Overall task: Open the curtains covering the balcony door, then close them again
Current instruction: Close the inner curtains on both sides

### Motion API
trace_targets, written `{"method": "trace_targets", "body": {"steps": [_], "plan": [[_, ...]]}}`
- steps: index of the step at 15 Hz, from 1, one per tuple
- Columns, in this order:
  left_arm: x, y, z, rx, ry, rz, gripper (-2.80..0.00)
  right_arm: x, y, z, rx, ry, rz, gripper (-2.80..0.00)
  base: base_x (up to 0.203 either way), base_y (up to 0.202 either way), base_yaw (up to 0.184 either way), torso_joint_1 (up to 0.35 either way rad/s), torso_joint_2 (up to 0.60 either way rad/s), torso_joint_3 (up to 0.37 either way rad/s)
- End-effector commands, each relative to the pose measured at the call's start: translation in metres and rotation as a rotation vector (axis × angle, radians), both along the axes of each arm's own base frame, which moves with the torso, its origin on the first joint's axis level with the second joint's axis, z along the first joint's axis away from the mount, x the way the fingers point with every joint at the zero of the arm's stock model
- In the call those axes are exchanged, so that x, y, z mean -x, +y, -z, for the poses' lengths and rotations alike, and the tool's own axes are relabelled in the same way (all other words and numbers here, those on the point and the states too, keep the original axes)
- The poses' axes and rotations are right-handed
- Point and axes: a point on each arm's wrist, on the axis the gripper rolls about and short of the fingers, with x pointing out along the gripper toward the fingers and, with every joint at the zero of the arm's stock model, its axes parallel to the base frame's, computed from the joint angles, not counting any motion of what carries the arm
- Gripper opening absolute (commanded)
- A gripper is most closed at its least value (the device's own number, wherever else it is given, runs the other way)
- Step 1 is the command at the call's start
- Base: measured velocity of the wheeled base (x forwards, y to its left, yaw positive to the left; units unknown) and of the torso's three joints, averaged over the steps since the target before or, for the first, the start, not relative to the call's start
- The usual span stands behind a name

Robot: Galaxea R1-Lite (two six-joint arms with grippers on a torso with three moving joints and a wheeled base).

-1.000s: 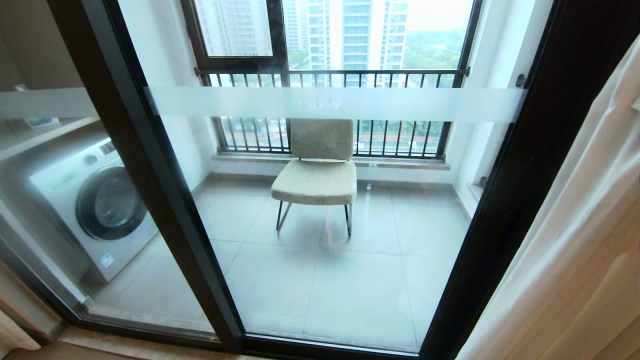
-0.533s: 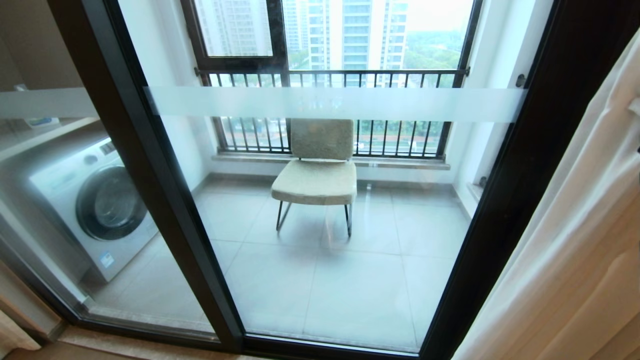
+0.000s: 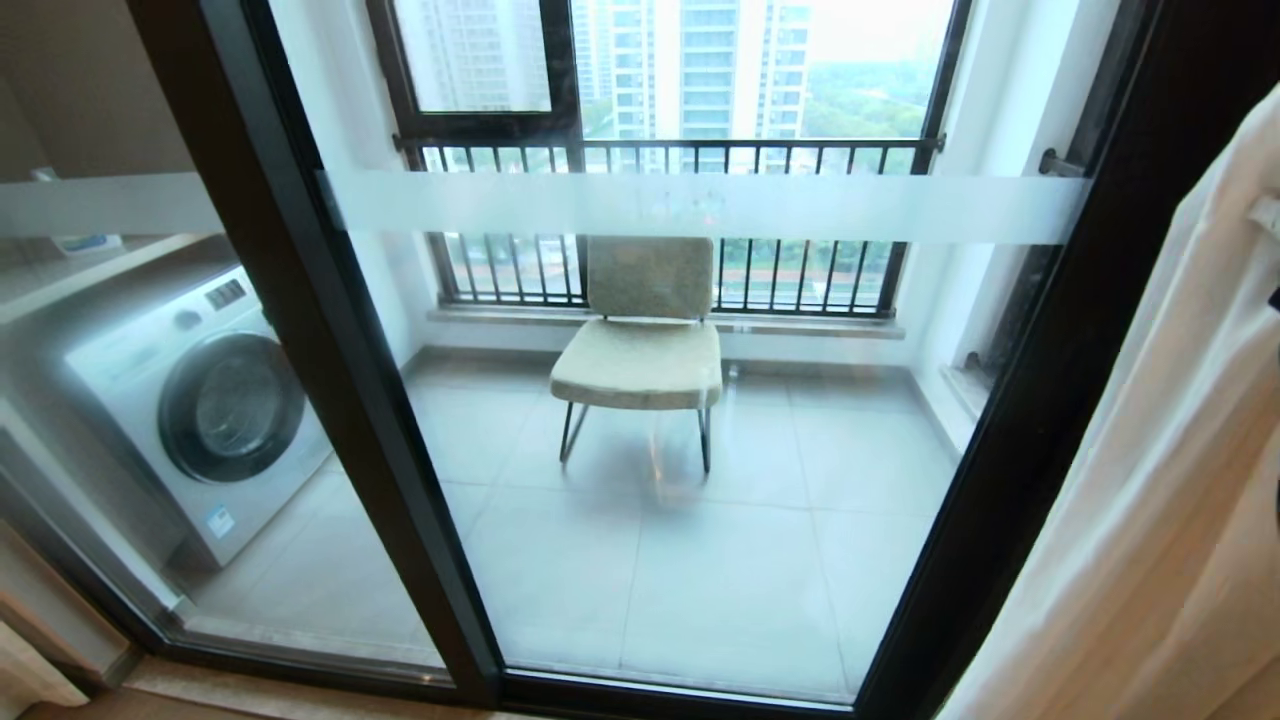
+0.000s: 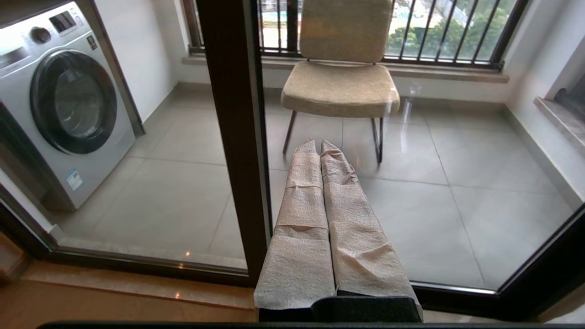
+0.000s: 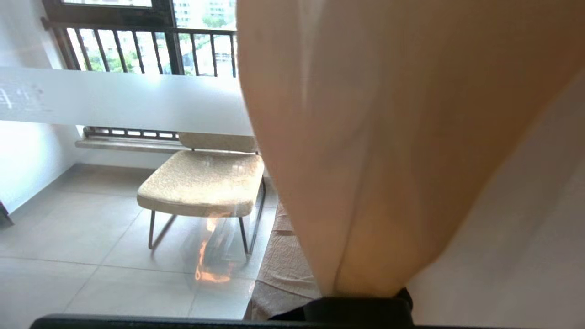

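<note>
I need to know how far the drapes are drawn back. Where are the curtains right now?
In the head view the curtains hang bunched at the far right, beside the balcony door frame's right post.

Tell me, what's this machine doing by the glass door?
It is working the curtains at the balcony door. Right now they are drawn aside at the right edge, so the glass shows the chair and washing machine beyond. The right end effector is shut on the curtains, with beige fabric draped over it. The left end effector is shut, holds nothing, and points at the glass.
</note>
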Motion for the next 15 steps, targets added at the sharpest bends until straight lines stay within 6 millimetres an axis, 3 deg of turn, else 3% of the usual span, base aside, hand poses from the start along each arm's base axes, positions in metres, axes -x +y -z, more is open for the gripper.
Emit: {"method": "trace_targets", "body": {"steps": [1,15], "plan": [[0.0,0.0,0.0,0.0,0.0,-0.001,-2.8,-0.0003,-0.0003,-0.0001,0.0,-0.002,0.001,-2.8,0.0,0.202,-0.001,0.001,0.0,0.005],[0.0,0.0,0.0,-0.001,0.0,-0.001,-2.8,0.0,0.004,-0.0015,0.002,-0.008,-0.019,-2.8,0.0,0.194,-0.001,0.003,0.0,0.002]]}}
